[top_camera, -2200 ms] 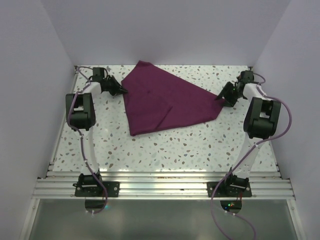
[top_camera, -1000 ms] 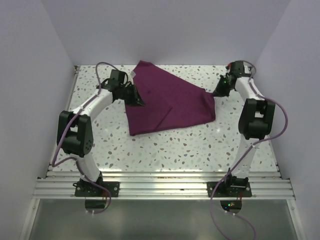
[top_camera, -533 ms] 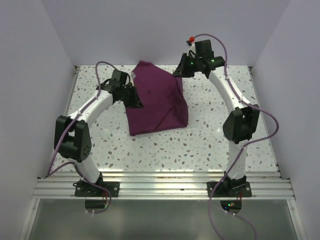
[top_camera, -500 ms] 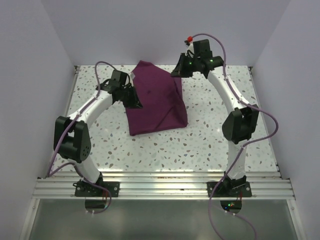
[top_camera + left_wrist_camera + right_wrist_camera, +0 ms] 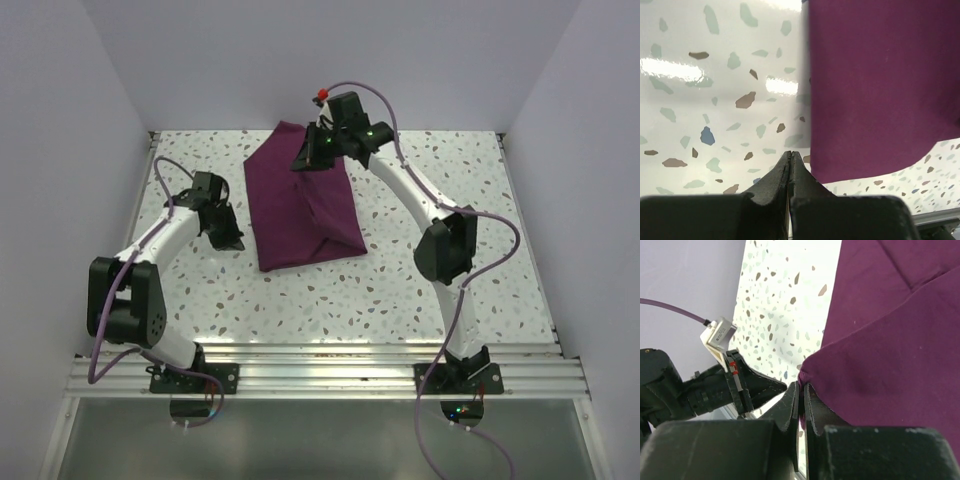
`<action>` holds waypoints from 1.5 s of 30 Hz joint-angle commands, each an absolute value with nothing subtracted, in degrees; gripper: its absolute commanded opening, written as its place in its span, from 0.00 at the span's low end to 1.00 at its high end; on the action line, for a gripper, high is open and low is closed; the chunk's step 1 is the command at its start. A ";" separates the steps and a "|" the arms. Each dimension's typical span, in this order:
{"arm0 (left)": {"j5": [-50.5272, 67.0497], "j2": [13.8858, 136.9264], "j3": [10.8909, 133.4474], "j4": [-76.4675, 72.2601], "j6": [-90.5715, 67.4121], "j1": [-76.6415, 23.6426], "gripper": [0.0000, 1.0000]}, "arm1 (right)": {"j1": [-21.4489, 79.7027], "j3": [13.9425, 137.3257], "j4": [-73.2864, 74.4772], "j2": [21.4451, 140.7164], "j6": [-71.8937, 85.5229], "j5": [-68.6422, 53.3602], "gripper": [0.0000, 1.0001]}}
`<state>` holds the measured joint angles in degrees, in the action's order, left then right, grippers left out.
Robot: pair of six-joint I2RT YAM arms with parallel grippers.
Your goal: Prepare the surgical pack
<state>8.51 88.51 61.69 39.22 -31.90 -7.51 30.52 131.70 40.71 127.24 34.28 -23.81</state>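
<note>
While the right fingers [image 5: 794,399] pinch a lifted corner of the plum surgical pack [image 5: 300,215] above its far edge, the cloth lies half-folded on the tabletop [image 5: 400,280]. The left fingers [image 5: 785,170], pressed together and empty, sit just off the pack's left edge. I'd carry that corner low and straight across, laying it flush with the left edge before releasing.

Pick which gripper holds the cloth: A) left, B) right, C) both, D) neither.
B: the right gripper is shut on a corner of the cloth, while the left gripper is shut on nothing, just off the cloth's edge.
</note>
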 commanded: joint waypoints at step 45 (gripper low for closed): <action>11.78 89.21 54.67 32.17 -33.93 -7.38 0.00 | 41.13 137.64 28.04 139.57 46.58 -22.32 0.00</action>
<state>11.38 88.68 54.19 33.93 -33.45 -7.51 39.72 137.47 32.08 140.38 45.63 -21.85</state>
